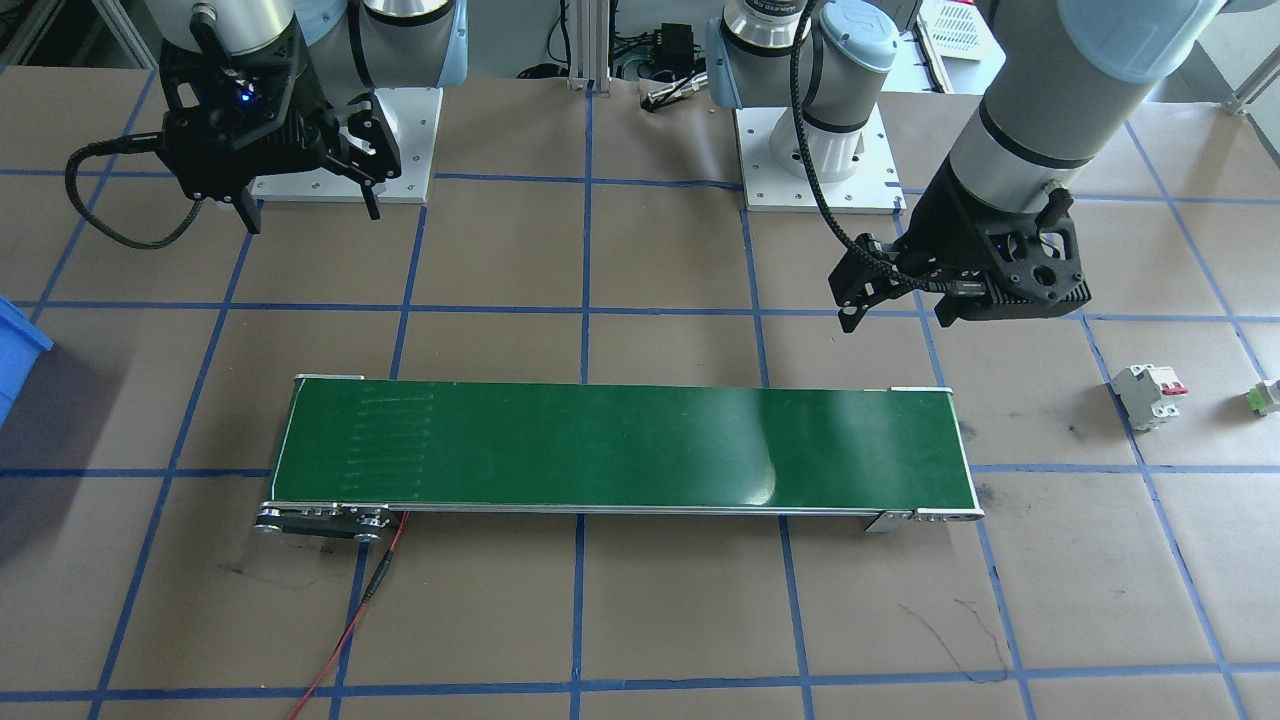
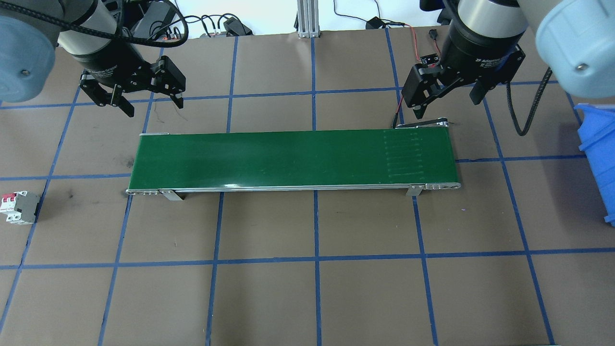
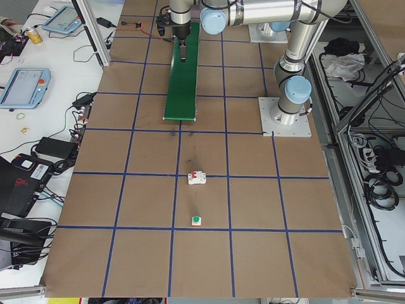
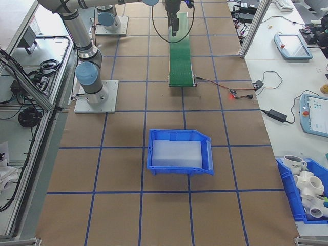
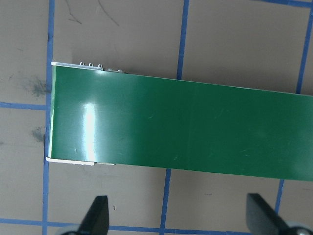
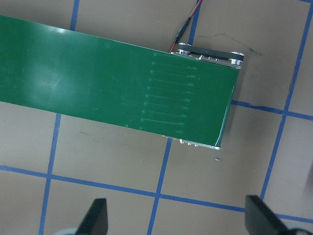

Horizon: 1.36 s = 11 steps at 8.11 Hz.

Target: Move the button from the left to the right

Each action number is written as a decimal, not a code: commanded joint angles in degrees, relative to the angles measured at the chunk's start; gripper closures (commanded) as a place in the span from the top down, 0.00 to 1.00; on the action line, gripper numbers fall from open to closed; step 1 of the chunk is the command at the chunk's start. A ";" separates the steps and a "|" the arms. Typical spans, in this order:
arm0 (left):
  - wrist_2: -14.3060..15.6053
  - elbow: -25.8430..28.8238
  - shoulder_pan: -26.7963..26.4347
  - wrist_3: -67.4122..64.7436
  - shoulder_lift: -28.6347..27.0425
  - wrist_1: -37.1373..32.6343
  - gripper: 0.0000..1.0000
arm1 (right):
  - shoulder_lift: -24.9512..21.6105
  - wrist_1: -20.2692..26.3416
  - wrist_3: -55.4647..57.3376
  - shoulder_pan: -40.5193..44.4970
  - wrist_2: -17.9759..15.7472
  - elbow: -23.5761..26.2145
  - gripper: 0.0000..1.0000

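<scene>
Nothing's really started yet. The button [image 1: 1268, 397] sits on the table way out on the robot's left, beyond the white breaker [image 1: 1148, 396] and well apart from the green belt [image 1: 620, 447], so it hasn't been picked up. Everything's left to do: grab it and carry it over to the right. The left gripper [image 2: 139, 98] hovers above the belt's left end, fingers spread wide, holding nothing. The right gripper [image 2: 444, 96] hangs over the other end, also wide apart and empty.

Overhead: behind robot, looking down on green belt [image 2: 293, 158].
Front-facing: opposite side, steep, same belt [image 1: 620, 445].
Side views: table ends, far, along the belt.
Wrist cameras: close, straight down on opposite belt ends.
</scene>
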 commanded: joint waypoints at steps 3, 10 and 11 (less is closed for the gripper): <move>0.43 0.89 2.70 2.65 -0.96 -0.09 1.00 | 0.00 0.04 -0.03 0.00 0.01 0.00 1.00; 6.50 1.68 29.57 31.08 -5.53 -0.97 1.00 | 0.09 -0.31 0.06 0.35 2.11 0.70 1.00; 6.67 1.68 33.62 35.23 -6.84 -0.71 1.00 | 0.00 -0.14 -0.20 0.27 1.94 0.70 1.00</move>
